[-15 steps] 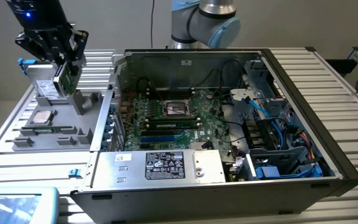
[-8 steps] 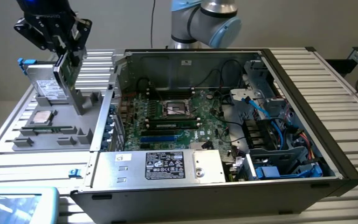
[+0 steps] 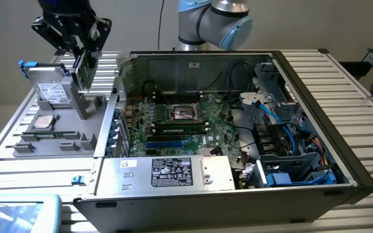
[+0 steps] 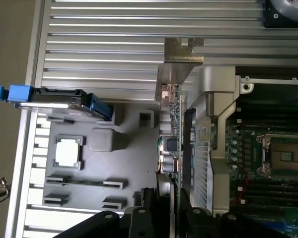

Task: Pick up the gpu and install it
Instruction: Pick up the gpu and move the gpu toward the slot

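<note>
The gpu [image 3: 85, 72] is a thin green card held upright on edge over the grey parts holder [image 3: 57, 141], at the exterior view's upper left. My gripper [image 3: 76, 46] is shut on its upper part. Its lower edge reaches below the top of a grey post beside it in the view; I cannot tell whether they touch. The wrist view shows the gpu [image 4: 173, 124] edge-on, its silver bracket [image 4: 181, 57] at the far end and my gripper [image 4: 170, 210] clamped on the near end. The open computer case [image 3: 316, 87] with the green motherboard [image 3: 180, 121] lies to the exterior view's right.
The holder also carries a hard drive [image 3: 49, 90] with blue clips, a processor chip [image 3: 42, 122] and a memory stick [image 3: 50, 135]. Blue slots [image 3: 167, 144] lie on the motherboard. Cables [image 3: 264, 109] and a drive cage [image 3: 296, 165] fill the case's right side.
</note>
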Controlling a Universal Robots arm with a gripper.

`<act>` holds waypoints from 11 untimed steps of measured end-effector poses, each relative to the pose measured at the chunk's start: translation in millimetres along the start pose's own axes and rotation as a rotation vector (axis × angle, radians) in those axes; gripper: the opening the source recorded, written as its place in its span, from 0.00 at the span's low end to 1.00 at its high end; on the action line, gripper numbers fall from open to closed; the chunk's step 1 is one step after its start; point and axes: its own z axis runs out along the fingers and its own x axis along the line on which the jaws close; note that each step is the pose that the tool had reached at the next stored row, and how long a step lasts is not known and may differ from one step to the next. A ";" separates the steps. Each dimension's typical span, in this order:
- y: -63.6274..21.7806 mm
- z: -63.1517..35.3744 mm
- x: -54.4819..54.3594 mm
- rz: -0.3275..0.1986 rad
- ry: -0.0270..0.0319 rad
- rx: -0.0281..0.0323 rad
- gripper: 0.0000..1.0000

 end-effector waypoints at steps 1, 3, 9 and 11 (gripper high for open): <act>-0.1 -1.1 -3.6 0.000 0.0003 0.0001 0.29; -0.1 -4.4 -10.1 0.000 0.0018 0.0005 0.29; -1.3 -17.1 -34.7 0.001 0.0049 0.0007 0.29; -2.1 -20.9 -43.7 0.001 0.0059 0.0007 0.29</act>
